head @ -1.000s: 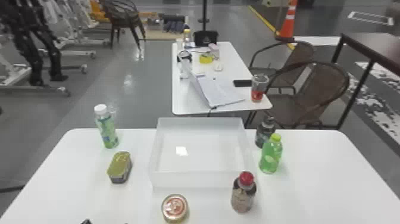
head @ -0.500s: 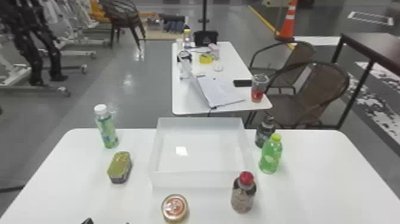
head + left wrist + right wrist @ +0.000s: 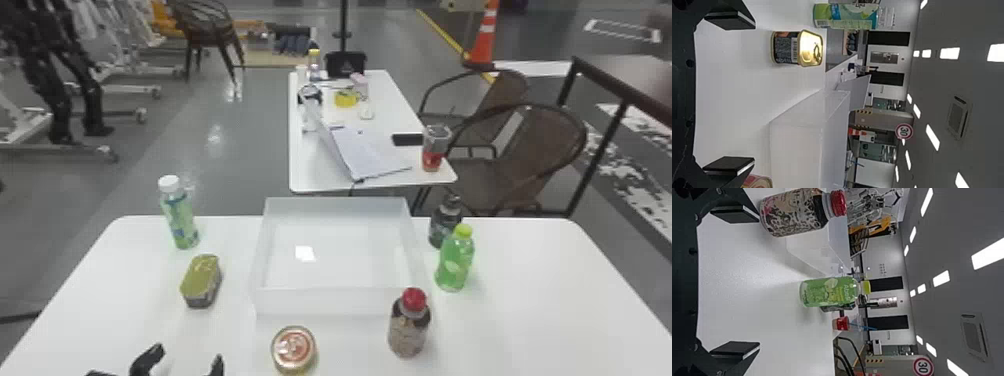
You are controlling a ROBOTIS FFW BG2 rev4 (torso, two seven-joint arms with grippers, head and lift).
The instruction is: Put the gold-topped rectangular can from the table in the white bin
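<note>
Head view: my left gripper (image 3: 188,354) spread, empty, near the gold-topped rectangular can (image 3: 201,278).
It sits left of the white bin (image 3: 330,302).

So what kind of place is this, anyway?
Probably a robotics lab or test floor inside a large hall: black robot legs stand among wheeled white frames, a traffic cone sits by a yellow floor line, and strip lights run along the ceiling.

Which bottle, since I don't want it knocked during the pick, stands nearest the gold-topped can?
The pale-green bottle, just beyond the gold-topped can. It alone has a white cap and stands left of the bin.
</note>
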